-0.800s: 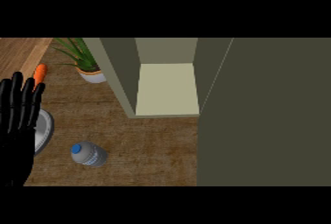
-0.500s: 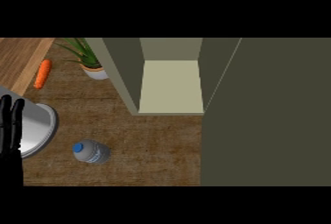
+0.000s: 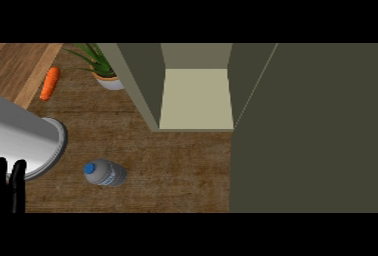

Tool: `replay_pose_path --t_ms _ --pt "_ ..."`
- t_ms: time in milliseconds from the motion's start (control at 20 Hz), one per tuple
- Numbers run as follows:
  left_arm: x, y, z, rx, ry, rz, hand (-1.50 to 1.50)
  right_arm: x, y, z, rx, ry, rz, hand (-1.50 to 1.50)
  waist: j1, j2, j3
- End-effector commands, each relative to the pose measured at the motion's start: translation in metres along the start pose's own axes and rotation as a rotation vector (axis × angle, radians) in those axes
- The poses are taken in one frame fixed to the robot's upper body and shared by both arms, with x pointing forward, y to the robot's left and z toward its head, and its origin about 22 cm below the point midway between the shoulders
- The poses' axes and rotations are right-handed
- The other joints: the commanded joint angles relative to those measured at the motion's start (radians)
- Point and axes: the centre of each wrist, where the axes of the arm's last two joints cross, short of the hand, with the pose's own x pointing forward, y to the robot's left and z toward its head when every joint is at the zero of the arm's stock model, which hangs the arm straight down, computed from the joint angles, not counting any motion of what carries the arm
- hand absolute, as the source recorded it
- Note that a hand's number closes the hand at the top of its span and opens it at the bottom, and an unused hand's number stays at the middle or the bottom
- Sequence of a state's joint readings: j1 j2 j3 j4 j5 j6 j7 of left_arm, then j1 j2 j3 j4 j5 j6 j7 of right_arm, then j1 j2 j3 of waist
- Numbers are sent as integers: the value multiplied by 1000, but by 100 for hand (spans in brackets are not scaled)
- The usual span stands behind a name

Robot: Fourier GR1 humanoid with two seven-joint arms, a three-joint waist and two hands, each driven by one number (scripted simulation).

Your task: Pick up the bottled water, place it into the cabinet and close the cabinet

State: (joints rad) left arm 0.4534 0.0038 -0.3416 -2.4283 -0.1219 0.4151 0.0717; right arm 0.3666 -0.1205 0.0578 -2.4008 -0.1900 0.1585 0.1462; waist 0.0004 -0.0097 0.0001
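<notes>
Bottled water (image 3: 104, 173) sits lower left of frame, on the wood counter (image 3: 177, 165), standing upright as far as the steep view shows: blue cap faces the camera, so long axis runs vertical, toward the lens. Not held, nothing touching it.

Only 1 hand in view: left hand (image 3: 15, 182), at the far lower-left edge, just dark fingers poking up from the bottom. Fingers look straight, holding nothing, so released. Bottle lies to the right of that hand, near but apart, slightly higher in frame. Right hand not in view at all, so on this evidence left is the nearer one; judgement only.

Cabinet (image 3: 196, 100) upper center, open, pale shelf floor showing. It lies up and right of the bottle, well apart. Cabinet door (image 3: 303, 130) fills the right side of frame as a big dark panel, swung open. Counter strip btwn bottle and cabinet mouth shows no objects, so path looks free.

Other stuff: metal pot (image 3: 33, 142) at left edge, just above the hand and up-left of the bottle, close to both; likely the 1 thing to brush against on a reach from the left. Carrot (image 3: 49, 83) upper left, potted plant (image 3: 100, 67) beside the cabinet's left wall, both well away.

Task stage, my read: pick not yet begun.
</notes>
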Motion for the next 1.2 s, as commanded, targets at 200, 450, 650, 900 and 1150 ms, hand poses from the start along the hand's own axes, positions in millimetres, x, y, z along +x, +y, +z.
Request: replay_pose_path --t_ms 200,450,650,900,1150 --pt "25 -5 38 37 13 27 -150 29 7 36 12 11 -19 -150 0 0 0" --pt "14 -18 55 46 15 18 -150 22 -1 50 9 18 -16 -150 -3 -1 1" --pt "10 -15 59 42 40 -2 -150 31 0 52 30 25 -11 -150 -4 3 0" --pt "17 -8 60 57 24 1 -150 33 2 53 37 9 -11 -150 -2 3 0" --pt "-19 -8 48 102 90 -26 -150 43 12 69 30 11 -26 -150 -23 4 -1"
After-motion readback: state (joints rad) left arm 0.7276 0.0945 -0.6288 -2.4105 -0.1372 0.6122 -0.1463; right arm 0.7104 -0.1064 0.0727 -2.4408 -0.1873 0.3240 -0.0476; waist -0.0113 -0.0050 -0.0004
